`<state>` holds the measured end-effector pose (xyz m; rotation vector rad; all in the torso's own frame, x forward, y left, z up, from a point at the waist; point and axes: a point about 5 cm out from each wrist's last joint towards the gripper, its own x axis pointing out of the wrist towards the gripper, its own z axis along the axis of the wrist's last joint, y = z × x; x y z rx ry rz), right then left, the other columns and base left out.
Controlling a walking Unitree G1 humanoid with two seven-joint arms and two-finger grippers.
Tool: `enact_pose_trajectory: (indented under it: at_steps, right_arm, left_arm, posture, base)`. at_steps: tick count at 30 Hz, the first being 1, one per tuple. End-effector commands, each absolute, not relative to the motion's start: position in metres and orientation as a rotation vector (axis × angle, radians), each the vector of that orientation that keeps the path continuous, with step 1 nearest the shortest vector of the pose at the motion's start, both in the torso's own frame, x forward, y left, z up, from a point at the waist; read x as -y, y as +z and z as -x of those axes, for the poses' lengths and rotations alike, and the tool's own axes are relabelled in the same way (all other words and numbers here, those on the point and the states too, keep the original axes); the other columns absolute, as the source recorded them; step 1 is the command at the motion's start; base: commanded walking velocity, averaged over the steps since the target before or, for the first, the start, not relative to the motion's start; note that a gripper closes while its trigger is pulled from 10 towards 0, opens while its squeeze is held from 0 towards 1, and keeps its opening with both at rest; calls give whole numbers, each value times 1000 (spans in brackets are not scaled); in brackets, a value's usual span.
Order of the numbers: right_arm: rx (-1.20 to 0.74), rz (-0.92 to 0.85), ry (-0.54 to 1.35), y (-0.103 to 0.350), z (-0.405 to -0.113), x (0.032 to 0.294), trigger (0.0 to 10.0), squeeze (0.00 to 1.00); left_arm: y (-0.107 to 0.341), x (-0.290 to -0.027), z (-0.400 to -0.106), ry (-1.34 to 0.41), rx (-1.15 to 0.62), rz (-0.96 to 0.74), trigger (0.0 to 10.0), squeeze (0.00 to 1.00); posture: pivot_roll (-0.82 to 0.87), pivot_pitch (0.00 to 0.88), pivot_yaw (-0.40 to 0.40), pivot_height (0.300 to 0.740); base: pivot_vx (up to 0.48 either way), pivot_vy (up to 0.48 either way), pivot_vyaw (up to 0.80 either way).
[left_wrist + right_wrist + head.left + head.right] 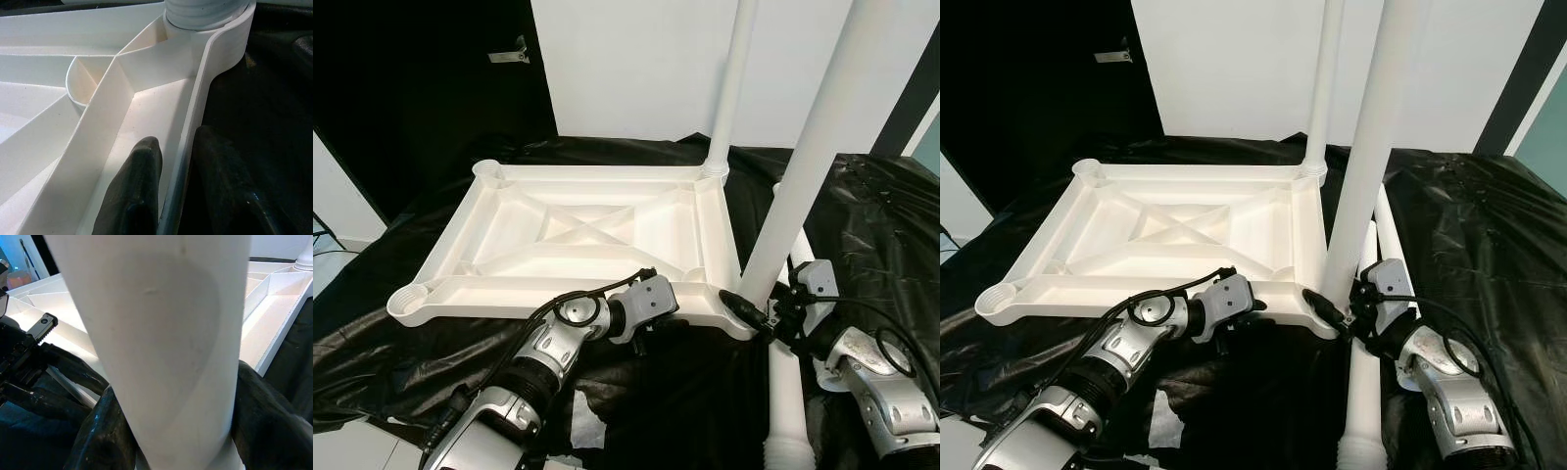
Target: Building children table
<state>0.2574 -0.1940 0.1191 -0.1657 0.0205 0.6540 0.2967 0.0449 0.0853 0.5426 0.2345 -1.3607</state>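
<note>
While right gripper clamps leg, socket hidden.

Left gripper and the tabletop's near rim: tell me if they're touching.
Touching. In the left wrist view the left gripper straddles the white tabletop's rim wall, one black finger inside against it, the other outside pressed to it.

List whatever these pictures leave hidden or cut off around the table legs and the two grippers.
- Near leg: its top runs past the upper edge of the eye views.
- Far leg: top likewise cut off.
- Near corner socket of the tabletop: how deep the near leg sits is hidden by the right gripper.
- Spare leg on the black sheet: partly covered by the right arm.
- Left gripper: straddles the tabletop's rim; its fingertips are blurred.
</note>
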Motion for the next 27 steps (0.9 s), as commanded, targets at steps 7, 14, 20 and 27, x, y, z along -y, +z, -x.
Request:
enact_pose_trajectory:
  at_steps: [7,14,20,27]
  right_arm:
    - [0,89,392,106,-247,189,0,0]
    - [72,65,28,102,-232,182,0,0]
    - [95,35,-134,107,-231,188,0,0]
    - [60,61,-49,102,-235,175,10000,0]
  left_arm:
    - [46,-60,-279,-1397,-453,-544,10000,0]
    - [46,-60,-278,-1397,-455,-543,10000,0]
    - [46,-64,-280,-1392,-459,-554,10000,0]
    - [47,-63,-280,-1392,-456,-554,10000,0]
  posture:
    - [12,0,0,740]
    - [28,0,-2,740]
    - [29,0,-1,740]
    - [26,0,-1,740]
  base:
    - [0,0,0]
    - [0,0,0]
    - [0,0,0]
    - [0,0,0]
